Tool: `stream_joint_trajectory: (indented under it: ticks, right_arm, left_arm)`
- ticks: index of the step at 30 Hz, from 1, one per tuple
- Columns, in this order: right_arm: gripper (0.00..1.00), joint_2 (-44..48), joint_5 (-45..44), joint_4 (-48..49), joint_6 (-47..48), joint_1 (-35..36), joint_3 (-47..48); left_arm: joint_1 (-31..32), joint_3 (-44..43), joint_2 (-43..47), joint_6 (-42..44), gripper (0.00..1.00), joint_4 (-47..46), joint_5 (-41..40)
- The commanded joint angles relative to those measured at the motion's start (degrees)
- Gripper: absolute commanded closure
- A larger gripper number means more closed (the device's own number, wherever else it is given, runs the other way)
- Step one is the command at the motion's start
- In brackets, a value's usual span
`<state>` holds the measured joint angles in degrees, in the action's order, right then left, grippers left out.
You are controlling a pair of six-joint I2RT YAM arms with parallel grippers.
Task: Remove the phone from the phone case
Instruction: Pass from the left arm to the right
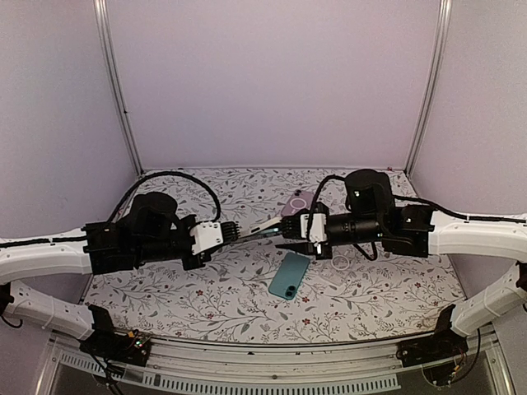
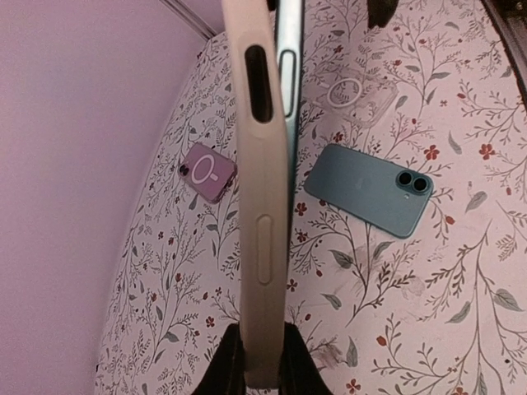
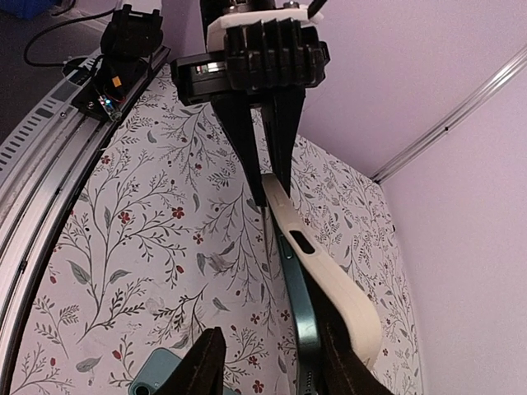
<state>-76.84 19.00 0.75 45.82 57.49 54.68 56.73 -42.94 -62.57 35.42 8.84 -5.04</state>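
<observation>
A cream phone case (image 2: 262,206) is held edge-up above the table, and my left gripper (image 2: 262,366) is shut on its near end. A dark teal phone (image 2: 290,82) stands partly peeled out of the case along its far half. In the right wrist view the case (image 3: 333,284) bows away from the phone (image 3: 300,329). My right gripper (image 3: 276,370) is open. Its right finger sits in the gap between phone and case, and its left finger is well clear of the phone. From above, both grippers meet at the case (image 1: 263,230) over mid-table.
A second teal phone (image 1: 289,275) lies back-up on the floral table below the grippers. A purple case with a ring (image 1: 298,202) lies at the back. A clear ringed case (image 1: 340,262) lies under the right arm. Walls enclose the table on three sides.
</observation>
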Motion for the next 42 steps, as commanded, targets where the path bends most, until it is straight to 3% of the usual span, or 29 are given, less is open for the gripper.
stream_joint_trajectory:
  ticks: [1,29,38,42]
  right_arm:
    - [0.63,-1.3,1.6,-0.6,-1.1,0.9,2.2]
    - [0.77,-6.2,-0.2,1.3,-1.4,1.4,4.2]
    - [0.99,-7.6,-1.2,1.2,-1.3,1.7,5.0]
    - [1.00,-7.1,-1.5,0.6,-1.2,1.7,4.8]
  left_arm:
    - [1.1,-0.1,1.5,0.2,1.00,-7.4,-1.4]
    - [2.2,0.9,3.2,0.4,1.00,-7.9,-1.6]
    - [2.4,1.1,3.5,0.6,1.00,-10.0,-1.9]
    - [2.4,1.2,3.6,0.5,1.00,-10.0,-1.7]
